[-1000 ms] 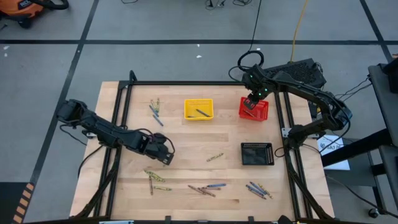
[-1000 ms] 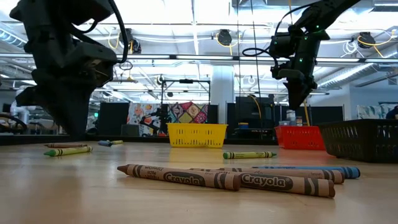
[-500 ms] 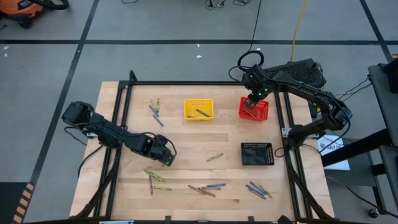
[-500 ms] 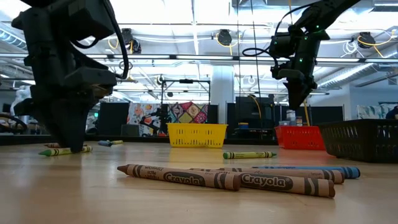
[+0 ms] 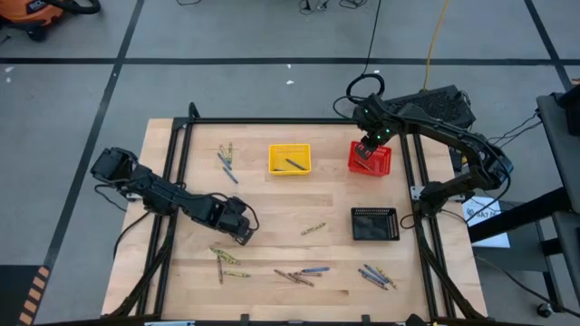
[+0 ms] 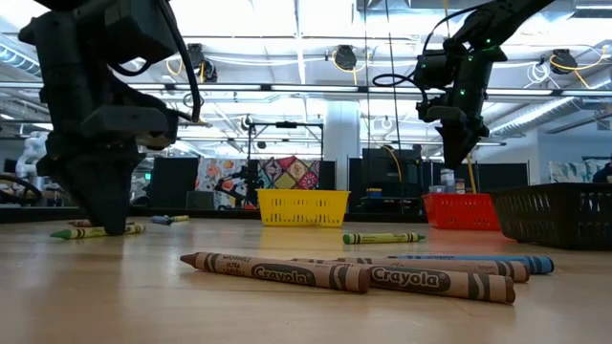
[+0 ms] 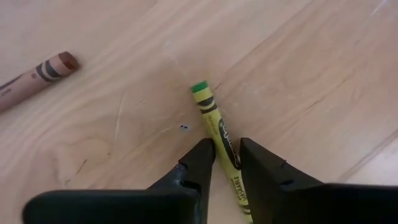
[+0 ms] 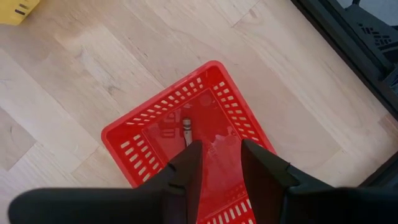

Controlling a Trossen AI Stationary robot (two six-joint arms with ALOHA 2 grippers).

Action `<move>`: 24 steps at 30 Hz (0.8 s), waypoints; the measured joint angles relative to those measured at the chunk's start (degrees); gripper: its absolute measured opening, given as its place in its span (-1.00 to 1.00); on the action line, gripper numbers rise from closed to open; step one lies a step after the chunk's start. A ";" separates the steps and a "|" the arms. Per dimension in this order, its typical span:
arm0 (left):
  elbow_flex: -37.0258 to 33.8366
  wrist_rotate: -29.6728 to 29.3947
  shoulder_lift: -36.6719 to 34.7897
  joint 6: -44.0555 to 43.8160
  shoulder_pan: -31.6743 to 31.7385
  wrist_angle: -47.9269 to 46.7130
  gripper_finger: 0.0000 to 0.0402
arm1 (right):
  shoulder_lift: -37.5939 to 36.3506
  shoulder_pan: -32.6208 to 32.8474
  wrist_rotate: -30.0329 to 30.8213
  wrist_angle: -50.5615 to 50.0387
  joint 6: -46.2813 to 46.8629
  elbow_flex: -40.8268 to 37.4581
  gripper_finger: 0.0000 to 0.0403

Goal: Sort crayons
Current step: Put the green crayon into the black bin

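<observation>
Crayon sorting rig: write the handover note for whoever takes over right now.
Left gripper: low at the table, fingers straddling a yellow-green wax crayon; grip not confirmed.
Right gripper: open, above the red mesh basket, one crayon lying inside.
Done: one crayon in the yellow mesh basket.
Left: loose crayons near the table's front edge, a few to the yellow basket's left, one at mid-table. Contents of the black mesh basket cannot be made out.
</observation>
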 joint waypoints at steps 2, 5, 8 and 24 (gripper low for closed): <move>-0.02 0.11 0.02 0.79 0.02 -0.23 -0.76 | 0.00 -0.02 -0.02 -0.06 0.04 0.00 -0.51; -0.02 0.58 0.00 2.73 0.04 -0.32 -0.94 | 0.00 -0.01 -0.02 -0.15 0.05 0.00 -0.51; -0.07 0.77 0.00 4.25 0.04 -0.33 -0.95 | 0.00 0.00 -0.04 -0.15 1.01 0.00 -0.51; -0.49 -1.27 -9.33 10.27 0.82 0.07 -0.96 | 0.00 -0.02 -7.81 -0.15 0.62 0.00 -0.51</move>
